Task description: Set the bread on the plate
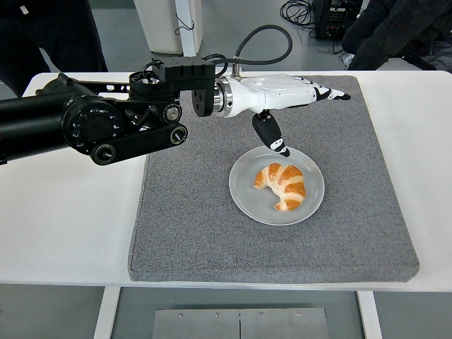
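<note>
A golden croissant (282,184) lies on the round white plate (244,192), which sits on the grey mat (183,219). My left hand (293,99) is white with black fingertips. It hovers above and behind the plate, fingers stretched flat and spread toward the right, thumb (270,133) hanging down. It holds nothing and is clear of the croissant. The right arm is out of view.
The grey mat covers the middle of the white table (63,212). People in dark clothing stand at the top left (49,32) and top right (395,32). A white post (189,35) and cables are behind the table.
</note>
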